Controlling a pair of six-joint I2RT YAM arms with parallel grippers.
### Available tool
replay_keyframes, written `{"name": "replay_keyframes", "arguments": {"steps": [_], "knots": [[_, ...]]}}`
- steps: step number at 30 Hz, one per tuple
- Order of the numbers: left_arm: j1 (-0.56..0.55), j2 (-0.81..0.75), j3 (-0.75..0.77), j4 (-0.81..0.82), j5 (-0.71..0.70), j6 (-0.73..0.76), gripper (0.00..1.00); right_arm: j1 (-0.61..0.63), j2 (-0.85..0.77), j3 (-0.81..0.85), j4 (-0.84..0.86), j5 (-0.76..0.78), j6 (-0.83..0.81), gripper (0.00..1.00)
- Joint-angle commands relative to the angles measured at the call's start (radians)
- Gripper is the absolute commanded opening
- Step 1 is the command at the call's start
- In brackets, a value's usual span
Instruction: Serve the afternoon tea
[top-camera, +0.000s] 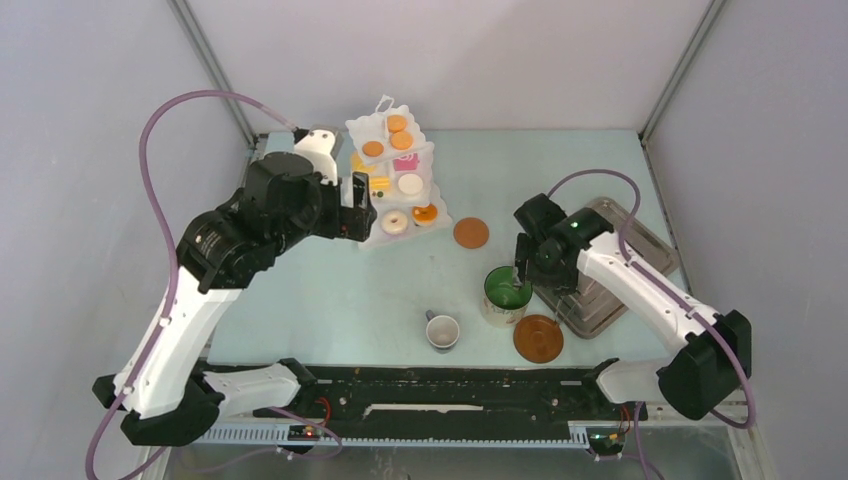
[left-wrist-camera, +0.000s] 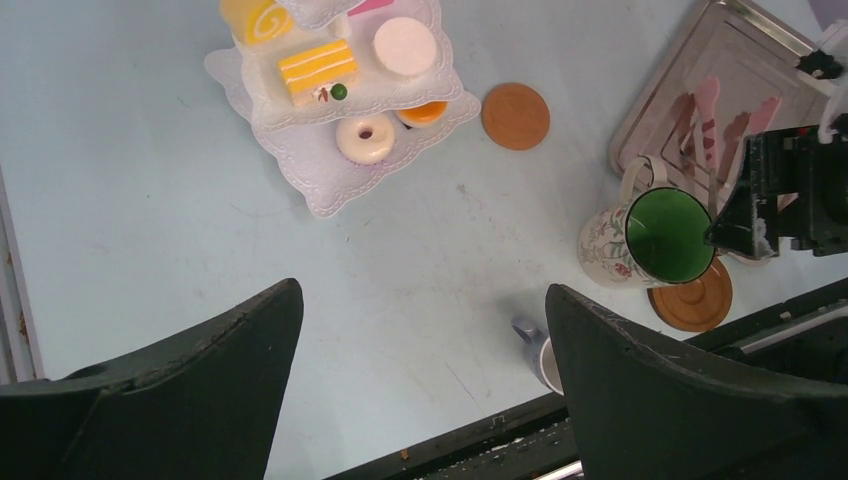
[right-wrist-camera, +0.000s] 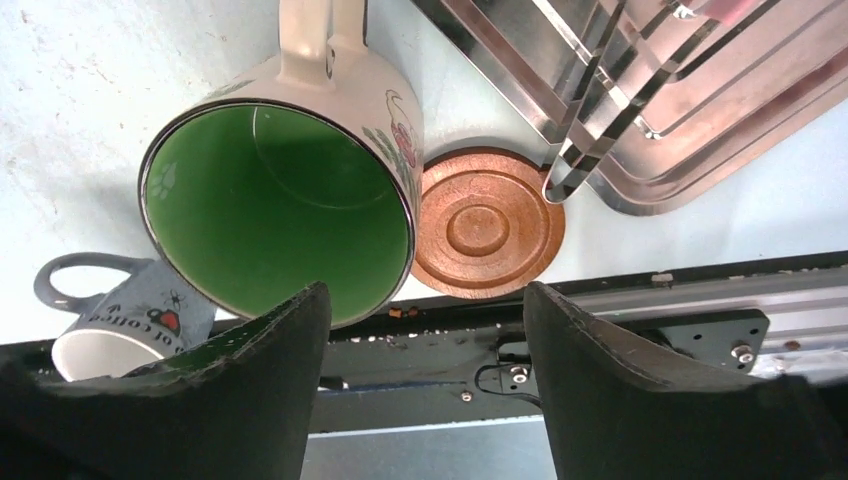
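Black plastic fingers of the right gripper (right-wrist-camera: 422, 300) stand apart and clamp nothing. They hang over the near rim of the green-lined floral ceramic mug (right-wrist-camera: 290, 200), and whether one finger touches that rim I cannot tell. The mug stands upright on the pale table (top-camera: 330, 290). Just beside it, toward the near edge, lies a round brown wooden saucer (right-wrist-camera: 485, 225), and on its other side a small white printed cup (right-wrist-camera: 110, 320) with a grey handle. The grey rectangular metal tray (right-wrist-camera: 700, 100) sits beyond the saucer with thin pinkish tongs (left-wrist-camera: 705, 110) lying in it.

The left gripper (left-wrist-camera: 422, 290) is also wide apart and holds nothing, above bare table. In the top view it is beside the white three-tier scalloped stand (left-wrist-camera: 320, 190). A white doughnut (left-wrist-camera: 365, 138) rests on the stand's lowest tier, a yellow layered wedge (left-wrist-camera: 316, 68) and a white round (left-wrist-camera: 405, 45) on the middle one, and orange rounds (top-camera: 397, 123) on top. A second brown disc (left-wrist-camera: 515, 115) lies on the table near the stand.
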Motion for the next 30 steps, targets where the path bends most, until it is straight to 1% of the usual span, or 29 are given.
{"name": "replay_keyframes", "arguments": {"steps": [1, 2, 5, 7, 9, 14, 18, 20, 24, 26, 30], "knots": [[0.004, -0.029, -0.006, 0.029, 0.009, 0.014, 0.98, 0.017, 0.026, -0.051, 0.127, 0.058, 0.119, 0.71], [0.003, -0.03, 0.0, 0.025, 0.002, 0.015, 0.98, 0.018, 0.047, -0.053, 0.144, 0.054, 0.131, 0.7], [0.004, -0.033, 0.015, 0.021, -0.009, 0.021, 0.98, 0.026, 0.121, -0.053, 0.185, 0.041, 0.167, 0.58], [0.004, -0.04, 0.008, 0.02, -0.01, 0.021, 0.98, 0.036, 0.157, -0.053, 0.196, 0.037, 0.175, 0.53], [0.003, -0.047, -0.003, 0.02, -0.012, 0.021, 0.98, 0.05, 0.188, -0.053, 0.19, 0.038, 0.168, 0.47], [0.004, -0.05, 0.019, 0.015, -0.047, 0.034, 0.98, 0.081, 0.242, -0.053, 0.147, 0.081, 0.168, 0.35], [0.004, -0.06, 0.009, 0.014, -0.054, 0.036, 0.98, 0.077, 0.228, -0.053, 0.156, 0.074, 0.153, 0.15], [0.004, -0.061, 0.008, 0.014, -0.056, 0.038, 0.98, 0.062, 0.191, -0.053, 0.169, 0.062, 0.139, 0.01], [0.004, -0.057, 0.01, 0.014, -0.056, 0.04, 0.98, 0.013, 0.101, -0.053, 0.254, -0.041, 0.059, 0.0], [0.003, -0.056, 0.01, 0.018, -0.051, 0.039, 0.98, -0.006, 0.065, -0.049, 0.299, -0.075, 0.051, 0.0], [0.003, -0.056, 0.011, 0.018, -0.051, 0.039, 0.98, -0.017, 0.055, 0.01, 0.324, -0.048, 0.026, 0.0]]}}
